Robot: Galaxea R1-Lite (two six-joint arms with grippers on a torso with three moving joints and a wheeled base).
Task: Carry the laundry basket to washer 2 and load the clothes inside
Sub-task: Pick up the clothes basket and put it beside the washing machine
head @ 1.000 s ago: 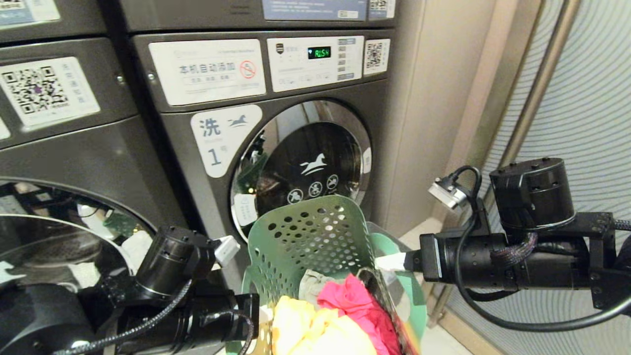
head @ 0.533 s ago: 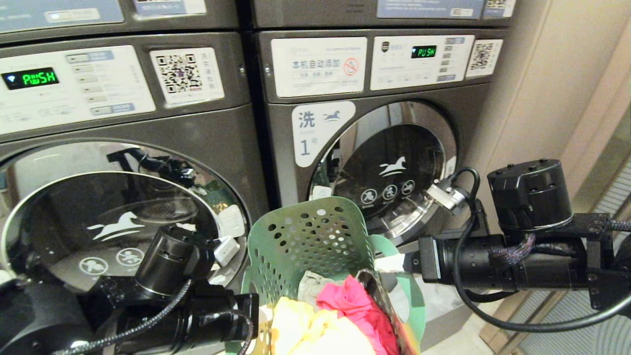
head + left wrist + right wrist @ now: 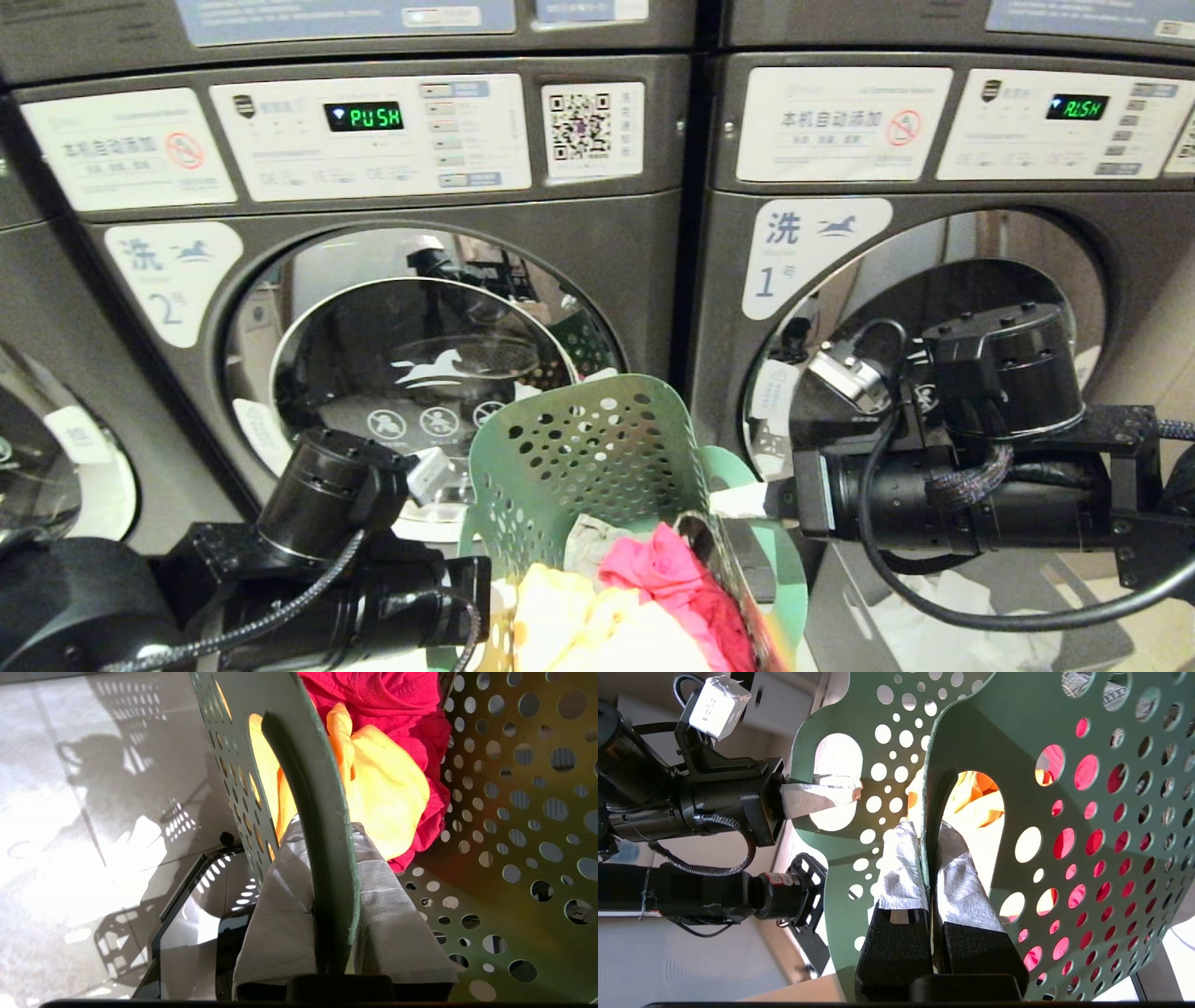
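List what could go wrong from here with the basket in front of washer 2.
1. Washer 2's door looks shut; loading needs a free arm, yet both grippers pinch the green laundry basket: left gripper, right gripper.
2. Each grip is on a thin wall edge; it might slip.
3. Clothes sit piled; tilting could spill them.

A row of dark grey front-loading machines fills the head view. At 10 o'clock a white label (image 3: 173,280) reads 2, at 1 o'clock another label (image 3: 808,252) reads 1. Green displays (image 3: 364,116) glow on white control panels, a QR sticker (image 3: 592,129) at 12. Chrome door rings (image 3: 280,308) mirror the room. Pale glossy floor (image 3: 70,812) shows bright glare and shadows
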